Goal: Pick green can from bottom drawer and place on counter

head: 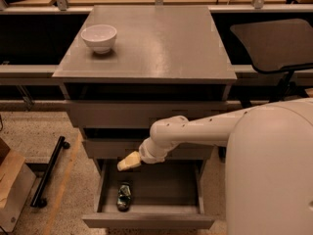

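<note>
Over bottom drawer (pixel 166 192), end effector (pixel 127 162), green can (pixel 124 197)

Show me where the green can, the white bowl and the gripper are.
green can (pixel 124 198), camera view, its side, lying in the bottom drawer (pixel 161 190).
white bowl (pixel 99 44), camera view, its outer wall.
gripper (pixel 128 162), camera view, its pale tip, above the open drawer.

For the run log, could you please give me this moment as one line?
gripper: over bottom drawer | green can: lying in drawer front-left, not held | counter: holds white bowl
</note>
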You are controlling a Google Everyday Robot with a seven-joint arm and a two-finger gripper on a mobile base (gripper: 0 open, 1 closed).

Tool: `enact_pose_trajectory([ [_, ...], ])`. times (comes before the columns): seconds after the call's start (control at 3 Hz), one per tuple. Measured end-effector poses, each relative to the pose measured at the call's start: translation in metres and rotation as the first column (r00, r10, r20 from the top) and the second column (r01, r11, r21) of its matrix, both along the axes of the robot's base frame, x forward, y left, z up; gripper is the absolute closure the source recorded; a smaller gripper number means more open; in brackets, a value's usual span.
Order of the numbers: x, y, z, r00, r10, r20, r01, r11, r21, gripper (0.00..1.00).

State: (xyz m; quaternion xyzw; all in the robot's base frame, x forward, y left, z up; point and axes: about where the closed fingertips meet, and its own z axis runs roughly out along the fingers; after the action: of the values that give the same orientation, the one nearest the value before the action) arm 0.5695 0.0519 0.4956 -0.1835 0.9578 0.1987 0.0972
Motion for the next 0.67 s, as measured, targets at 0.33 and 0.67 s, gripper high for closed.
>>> enact_pose_trajectory([
  [0.33,-0.004,-0.001,0.001,1.0000,0.003,0.000,-0.003,1.000,0.001,0.00],
  [0.67,-0.003,0.007,-0.019,0.9997,-0.022,-0.010,0.022,1.000,0.012,0.00],
])
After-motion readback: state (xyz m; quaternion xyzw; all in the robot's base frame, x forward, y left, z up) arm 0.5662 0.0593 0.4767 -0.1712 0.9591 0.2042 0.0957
